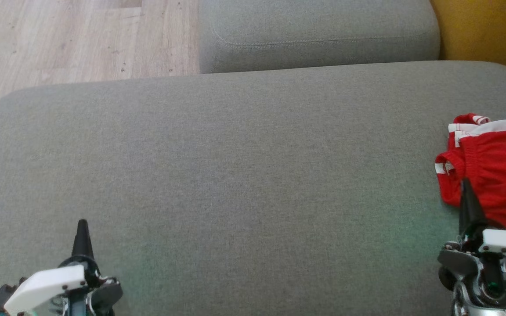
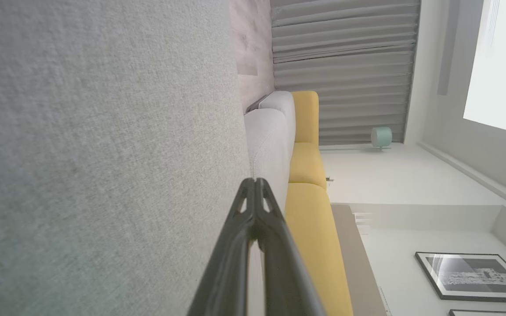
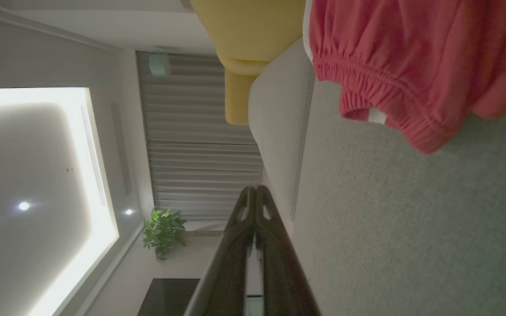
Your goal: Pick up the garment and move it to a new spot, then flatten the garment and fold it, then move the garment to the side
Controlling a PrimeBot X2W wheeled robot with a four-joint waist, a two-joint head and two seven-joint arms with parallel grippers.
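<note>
Grey woven fabric is covering the wide sofa seat [image 1: 235, 175]. At its lower left the left gripper [image 1: 81, 226] is hovering with its two dark fingers pressed together and is gripping nothing. Plain grey cloth is stretching across the middle.

Further right, the right gripper [image 1: 464, 186] is pointing up, with its fingers also pressed together and nothing between them. In the head view its tip is overlapping the near edge of the red garment [image 1: 494, 162]. The right wrist view, however, is showing the cloth off to one side of the tip, so I cannot tell if they are touching.

The garment, red with white trim and an elastic band, is lying bunched at the far right of the seat, and the picture edge is cutting part of it. Such a heap at the side is fitting both a garment waiting to be carried and one already put aside.

I am seeing two risks. Shut fingers moving into the cloth would, I think, only be shoving it further right, perhaps off the seat, whose border there I cannot see. A pinch catching one loose layer would probably be leaving the rest dragging.
</note>
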